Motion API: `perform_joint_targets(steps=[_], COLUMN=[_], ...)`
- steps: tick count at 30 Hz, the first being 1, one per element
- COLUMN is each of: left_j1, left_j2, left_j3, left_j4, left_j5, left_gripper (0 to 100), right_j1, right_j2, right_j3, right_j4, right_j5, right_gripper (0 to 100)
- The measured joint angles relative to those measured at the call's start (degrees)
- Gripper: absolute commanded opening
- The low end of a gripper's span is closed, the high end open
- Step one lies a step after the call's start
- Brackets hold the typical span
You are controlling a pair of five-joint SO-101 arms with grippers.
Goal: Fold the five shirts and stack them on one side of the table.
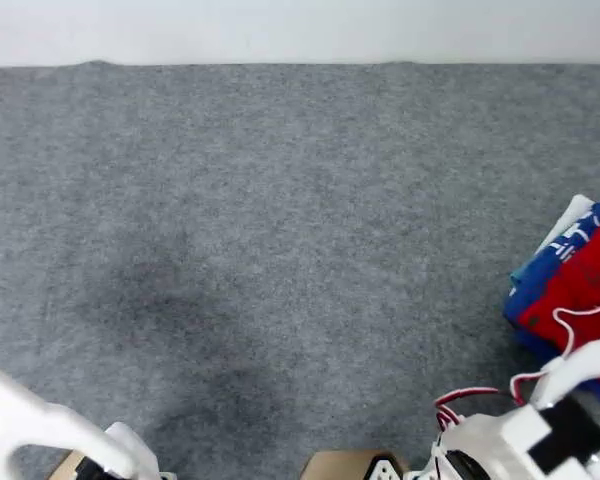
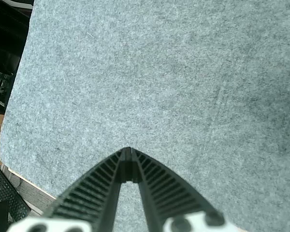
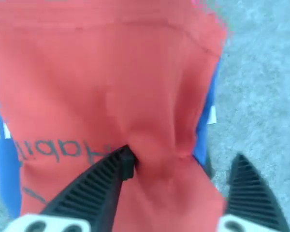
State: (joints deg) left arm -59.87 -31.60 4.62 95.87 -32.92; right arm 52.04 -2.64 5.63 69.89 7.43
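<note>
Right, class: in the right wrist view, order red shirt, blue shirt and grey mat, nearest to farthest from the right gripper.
1. red shirt, inside the open right gripper.
2. blue shirt, edging out beneath the red.
3. grey mat, underneath everything.

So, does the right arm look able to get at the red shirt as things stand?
Probably yes: the right gripper is open directly over the red shirt, with fabric bunched between its jaws and nothing covering it.

Surface: grey, faintly mottled.
Top shirt: red, dark lettering noted.
Shirt beneath: blue, white print noted.
</note>
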Motion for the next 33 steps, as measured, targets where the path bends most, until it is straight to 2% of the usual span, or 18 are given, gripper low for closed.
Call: perform_joint_targets(steps=[7, 11, 13, 17, 19, 22, 28, 33], left_j1=[0.00, 0.00, 0.00, 0.00, 0.00, 0.00, 0.00, 0.00], left_j2=[0.00, -0.26, -0.26, -0.26, -0.26, -0.26, -0.26, -0.26], left_j3=[1.58, 1.58, 1.58, 1.58, 1.58, 1.58, 1.58, 1.58], left_j4=[0.00, 0.00, 0.00, 0.00, 0.00, 0.00, 0.00, 0.00], left_j5=[0.00, 0.00, 0.00, 0.00, 0.00, 0.00, 0.00, 0.00], left_gripper=[0, 0, 0, 0, 0, 0, 0, 0], right_j1=[-1.49, -4.13, -5.45, -7.74, -8.62, -9.41, -12.48, -14.68], right_j2=[-6.33, -7.30, -7.30, -7.30, -7.30, -7.30, -0.62, 4.92], right_j3=[-1.41, -1.41, -1.41, -0.70, 1.76, 6.86, 14.77, 14.86], right_j4=[2.90, 2.90, 3.16, 2.64, 0.35, -5.80, -21.10, -25.58], right_j5=[0.00, -2.46, -3.60, -4.57, -4.66, -4.66, -4.84, -4.84], right_gripper=[33.9, 32.9, 27.3, 8.0, 0.1, 4.3, 1.0, 1.0])
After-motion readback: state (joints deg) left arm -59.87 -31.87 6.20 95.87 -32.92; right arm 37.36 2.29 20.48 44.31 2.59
